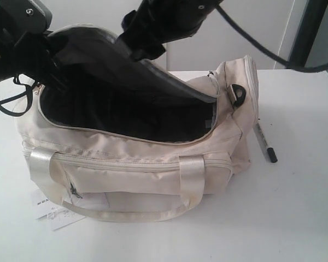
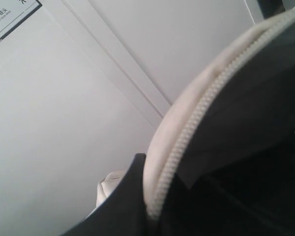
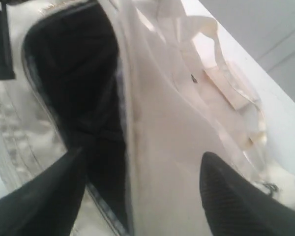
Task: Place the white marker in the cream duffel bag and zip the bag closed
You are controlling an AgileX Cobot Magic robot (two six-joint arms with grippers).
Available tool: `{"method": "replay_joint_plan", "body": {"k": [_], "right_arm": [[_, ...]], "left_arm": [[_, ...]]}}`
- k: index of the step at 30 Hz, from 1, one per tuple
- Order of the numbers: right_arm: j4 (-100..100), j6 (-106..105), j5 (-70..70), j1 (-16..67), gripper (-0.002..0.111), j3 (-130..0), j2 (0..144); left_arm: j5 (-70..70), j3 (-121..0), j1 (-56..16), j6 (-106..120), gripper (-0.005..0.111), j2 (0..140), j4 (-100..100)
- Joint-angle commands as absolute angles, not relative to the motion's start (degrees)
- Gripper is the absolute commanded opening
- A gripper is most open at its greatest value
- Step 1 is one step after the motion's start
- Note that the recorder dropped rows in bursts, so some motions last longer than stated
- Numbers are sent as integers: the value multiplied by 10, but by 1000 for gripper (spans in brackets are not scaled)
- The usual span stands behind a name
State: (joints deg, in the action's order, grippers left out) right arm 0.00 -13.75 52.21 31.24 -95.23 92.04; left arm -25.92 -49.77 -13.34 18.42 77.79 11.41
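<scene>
- The left pincer [image 1: 46,68] is clamping shut, seemingly on the raised flap of the cream duffel bag [image 1: 131,164].
- The right pincer [image 3: 143,153] is hanging wide open and empty beside that flap.
- The white marker [image 1: 264,143] is lying outside the bag, well apart from the right pincer, so packing and zipping are both waiting.

The mouth of the cream duffel bag [image 1: 142,169] is wide open, so there is free room to enter from above and from the front. At the back, the raised flap [image 1: 164,82], the left arm [image 1: 16,38] and the right arm [image 1: 164,22] block the way. The table [image 1: 300,207] is free around the white marker [image 1: 264,143], which lies just beside the bag's right end.
</scene>
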Motion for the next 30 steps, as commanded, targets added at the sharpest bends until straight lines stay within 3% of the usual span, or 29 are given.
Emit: {"method": "replay_joint_plan", "body": {"k": [1,12,20,30], "right_arm": [[-49,-89,561,263,57,-952,908],[-49,-39,598,128,43,-945,908],[-35,-29,605,34,38,-846,908],[-30,-29,560,11,38,-740,909]], "left_arm": [[-256,-502,-134,177,0,777,105],[-244,-502,-134,177,0,777,106],[-244,-502,-133,177,0,777,106],[-244,-502,-133,177,0,777,106]]}}
